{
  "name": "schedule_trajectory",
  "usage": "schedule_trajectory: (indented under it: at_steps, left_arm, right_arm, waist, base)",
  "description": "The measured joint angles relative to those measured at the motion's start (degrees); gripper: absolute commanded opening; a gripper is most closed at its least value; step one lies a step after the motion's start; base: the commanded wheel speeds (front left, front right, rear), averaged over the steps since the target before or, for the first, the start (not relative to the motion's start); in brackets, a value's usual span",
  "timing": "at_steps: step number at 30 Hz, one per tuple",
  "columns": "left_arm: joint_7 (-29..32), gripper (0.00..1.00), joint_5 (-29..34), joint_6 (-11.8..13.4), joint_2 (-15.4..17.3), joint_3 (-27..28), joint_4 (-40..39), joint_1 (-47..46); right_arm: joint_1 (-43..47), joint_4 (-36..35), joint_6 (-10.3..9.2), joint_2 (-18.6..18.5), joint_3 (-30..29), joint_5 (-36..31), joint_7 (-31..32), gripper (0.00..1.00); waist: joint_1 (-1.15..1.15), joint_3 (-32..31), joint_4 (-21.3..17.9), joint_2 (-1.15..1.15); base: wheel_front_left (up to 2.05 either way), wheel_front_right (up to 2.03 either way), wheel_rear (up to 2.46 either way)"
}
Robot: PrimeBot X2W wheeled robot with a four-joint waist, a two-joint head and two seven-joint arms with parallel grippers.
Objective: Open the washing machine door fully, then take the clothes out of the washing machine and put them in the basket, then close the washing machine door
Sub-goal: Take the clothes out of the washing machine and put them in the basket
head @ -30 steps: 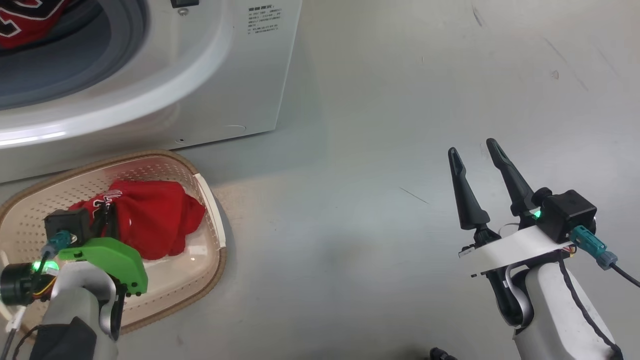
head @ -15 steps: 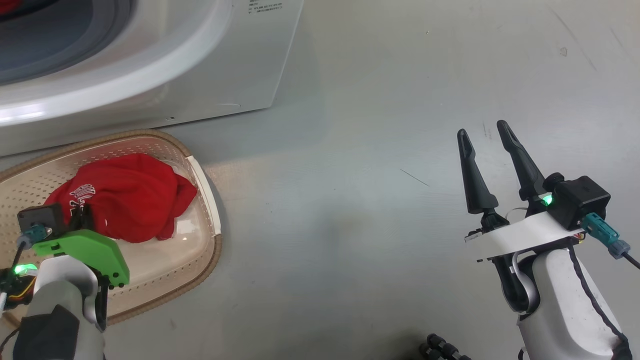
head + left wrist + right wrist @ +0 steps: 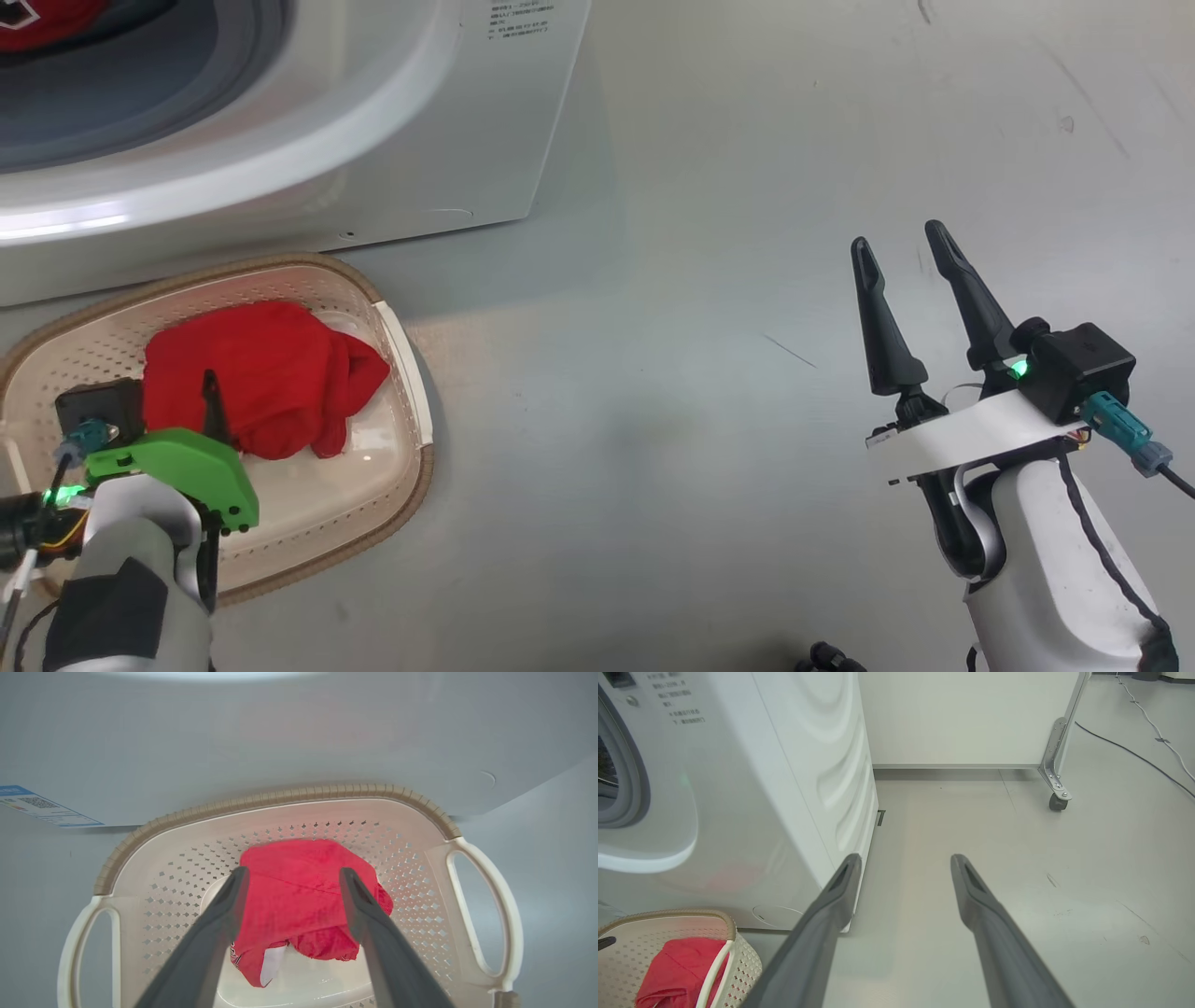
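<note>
At lower left, the left claw (image 3: 293, 872) hangs spread wide and empty over the red clothes (image 3: 261, 373) heaped in the basket (image 3: 408, 345), just below the washing machine (image 3: 439, 140). At right, the right claw (image 3: 896, 238) stands wide open, empty, over the floor (image 3: 700, 373).

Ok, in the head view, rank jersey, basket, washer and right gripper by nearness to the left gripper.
From the left gripper:
1. Jersey, directly beneath it.
2. Basket, around and below the jersey.
3. Washer, just behind the basket.
4. Right gripper, far right, over the floor.
</note>
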Motion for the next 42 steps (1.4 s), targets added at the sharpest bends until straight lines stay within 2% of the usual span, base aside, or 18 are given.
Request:
schedule_trajectory:
  at_steps: [9,20,25,33,42]
  left_arm:
    - [-5.27,1.00,1.10,-1.26,-1.57,-2.80,0.64,-1.36]
    - [-6.84,1.00,0.89,-4.23,-3.13,-3.77,-1.86,-1.09]
    - [-7.00,1.00,0.89,-4.67,-3.28,-4.46,-4.61,0.20]
    - [-7.00,1.00,0.51,-4.71,-3.64,-3.80,-13.78,4.44]
    - [-7.00,1.00,-1.63,-4.69,-3.89,-1.92,-18.23,11.66]
  right_arm:
    - [-0.80,0.33,0.00,0.02,-0.63,0.00,0.00,1.00]
    - [0.01,1.43,0.00,-0.35,-2.92,-0.01,0.00,1.00]
    - [2.82,2.05,0.00,-0.77,-3.53,-0.10,0.00,1.00]
    - [6.38,2.12,0.00,-0.75,-4.21,-0.11,0.00,1.00]
    - [9.51,2.07,0.00,-0.71,-3.98,-0.11,0.00,1.00]
  waist:
    - [0.00,-4.01,1.23,0.00]
    - [0.00,-11.65,3.49,0.00]
    - [0.00,-15.48,4.78,0.00]
    - [0.00,-21.66,7.28,0.00]
    - [0.00,-26.63,9.17,0.00]
  base:
    - [0.00,0.00,0.00]
    - [0.00,0.00,0.00]
    - [0.00,0.00,0.00]
    - [0.00,0.00,0.00]
    - [0.00,0.00,0.00]
